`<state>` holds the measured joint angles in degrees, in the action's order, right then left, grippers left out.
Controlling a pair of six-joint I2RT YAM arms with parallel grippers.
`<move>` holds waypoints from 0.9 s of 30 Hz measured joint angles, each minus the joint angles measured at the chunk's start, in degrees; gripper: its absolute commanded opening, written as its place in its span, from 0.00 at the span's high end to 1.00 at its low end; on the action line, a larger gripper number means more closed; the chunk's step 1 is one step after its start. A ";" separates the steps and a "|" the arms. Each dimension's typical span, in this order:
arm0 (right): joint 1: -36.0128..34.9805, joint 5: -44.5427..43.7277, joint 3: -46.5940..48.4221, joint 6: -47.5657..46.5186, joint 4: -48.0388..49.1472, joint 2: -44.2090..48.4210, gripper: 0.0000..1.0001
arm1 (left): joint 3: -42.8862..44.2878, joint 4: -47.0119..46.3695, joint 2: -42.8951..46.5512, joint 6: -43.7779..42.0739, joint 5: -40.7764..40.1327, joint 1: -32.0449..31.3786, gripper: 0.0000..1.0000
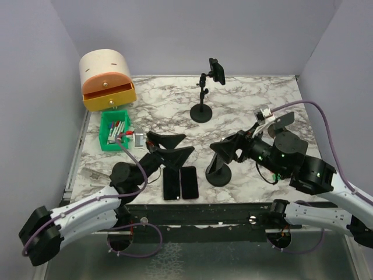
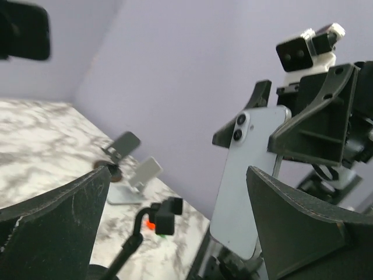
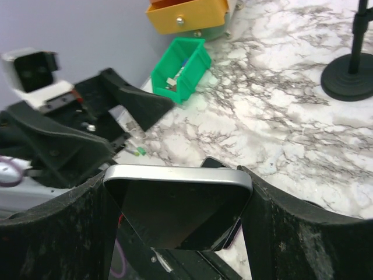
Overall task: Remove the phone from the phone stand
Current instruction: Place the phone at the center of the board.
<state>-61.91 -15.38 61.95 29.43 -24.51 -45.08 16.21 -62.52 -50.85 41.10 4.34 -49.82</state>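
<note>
The right gripper (image 3: 178,175) is clamping the phone (image 3: 175,213) by its sides, a finger pressing on each edge. The phone is standing upright over the black phone stand (image 1: 218,174) at the near right-centre of the marble table (image 1: 250,99) — whether it is seated in the stand, I cannot tell. The left gripper (image 1: 189,143) is hovering just to the left, jaws spread wide and gripping nothing, with two dark phones (image 1: 172,183) lying flat on its near side.

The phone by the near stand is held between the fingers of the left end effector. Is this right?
No. The right end effector holds the phone by the near stand between its fingers, not the left; the right wrist view shows it. The left end effector stands open.
</note>
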 measured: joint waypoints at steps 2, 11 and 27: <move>0.00 -1.77 2.38 0.15 -1.79 -2.47 1.00 | 2.86 10.38 6.82 -3.74 -3.28 0.00 0.01; 0.00 -7.45 7.82 2.32 -5.53 -12.46 1.00 | 13.81 37.59 13.88 -17.25 0.17 0.22 0.08; 0.00 -9.88 11.19 4.02 -6.03 -18.08 1.00 | 22.86 54.03 3.96 -23.17 13.11 0.22 0.28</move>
<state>-61.91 -25.26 73.14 33.45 -30.55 -63.16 39.07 -8.49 -46.89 17.93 17.45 -49.60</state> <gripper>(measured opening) 0.755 0.797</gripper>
